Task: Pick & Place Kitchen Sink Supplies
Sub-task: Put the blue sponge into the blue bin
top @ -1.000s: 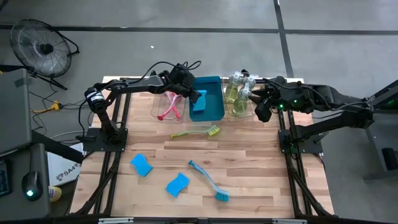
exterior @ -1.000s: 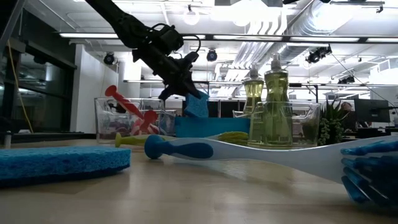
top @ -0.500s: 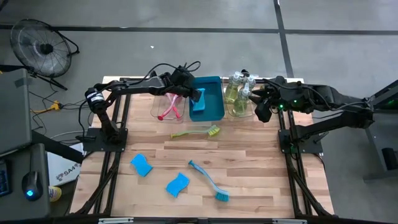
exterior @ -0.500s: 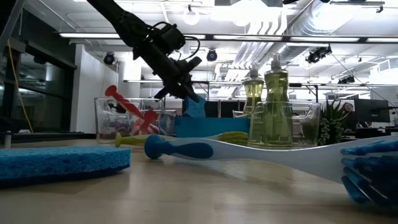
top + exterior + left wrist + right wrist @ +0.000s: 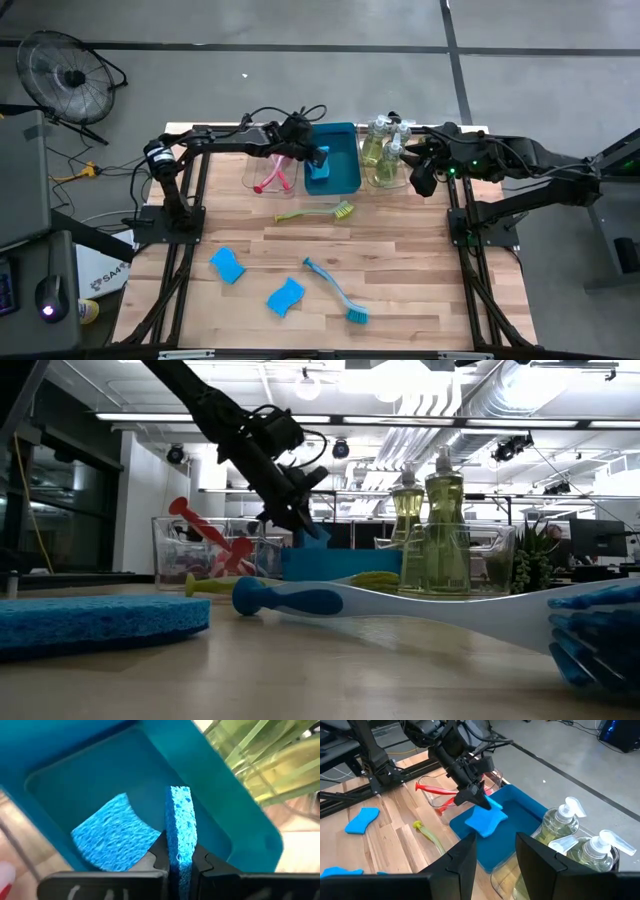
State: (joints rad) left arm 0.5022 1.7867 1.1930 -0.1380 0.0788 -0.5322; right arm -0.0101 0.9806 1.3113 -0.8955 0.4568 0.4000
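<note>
While the left gripper (image 5: 180,862) pinches a sponge (image 5: 180,830) on edge over the far blue bin (image 5: 345,170), it does well to lower until the sponge nears the one (image 5: 112,840) lying inside, then release. Right of the bin, the right gripper (image 5: 420,180) waits part-open, holding nothing, beside the bottles (image 5: 380,145).

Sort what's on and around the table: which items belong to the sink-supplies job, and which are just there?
Job items:
held sponge in the left end effector
sponge in bin
two table sponges
yellow-green brush
teal brush
pink brushes
pump bottles

Just there:
blue bin
clear trays
fan
</note>
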